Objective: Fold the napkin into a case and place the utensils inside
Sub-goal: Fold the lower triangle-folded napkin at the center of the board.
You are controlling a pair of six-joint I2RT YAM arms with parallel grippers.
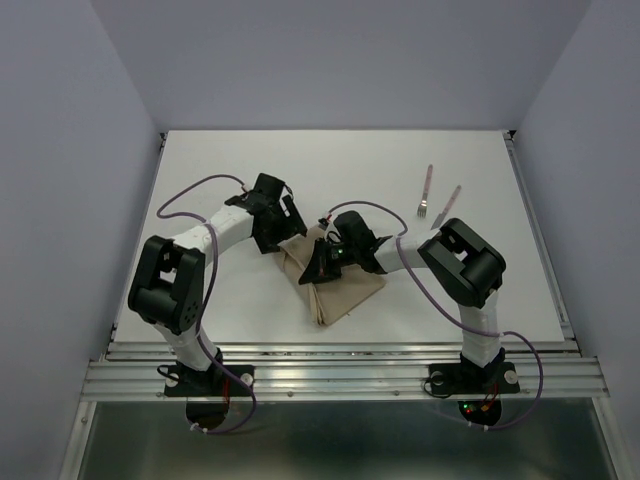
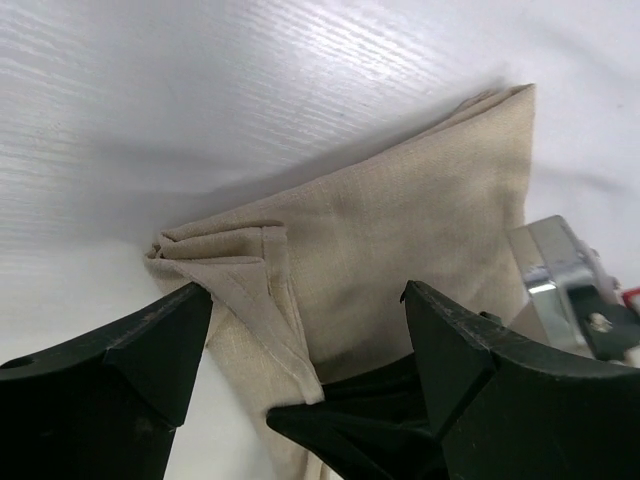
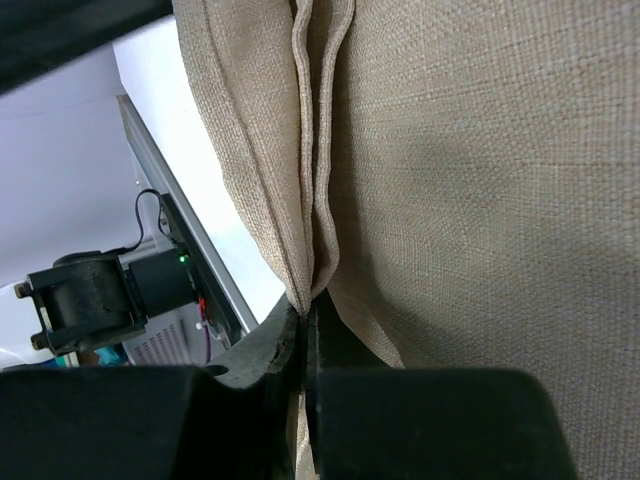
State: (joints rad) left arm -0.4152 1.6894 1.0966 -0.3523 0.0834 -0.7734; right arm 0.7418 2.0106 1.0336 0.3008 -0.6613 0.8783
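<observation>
The tan napkin lies partly folded at the table's middle, with layered edges. My right gripper is shut on a bunched fold of the napkin's edge and holds it up. My left gripper is open above the napkin's far left corner, with one finger on each side of it. The right gripper's black fingertip shows between them. The fork and the knife, both with pink handles, lie side by side on the table at the far right, apart from the cloth.
White table with a metal rail along the near edge. Grey walls close in on the left, right and back. An arm base with a green light shows beyond the table edge in the right wrist view.
</observation>
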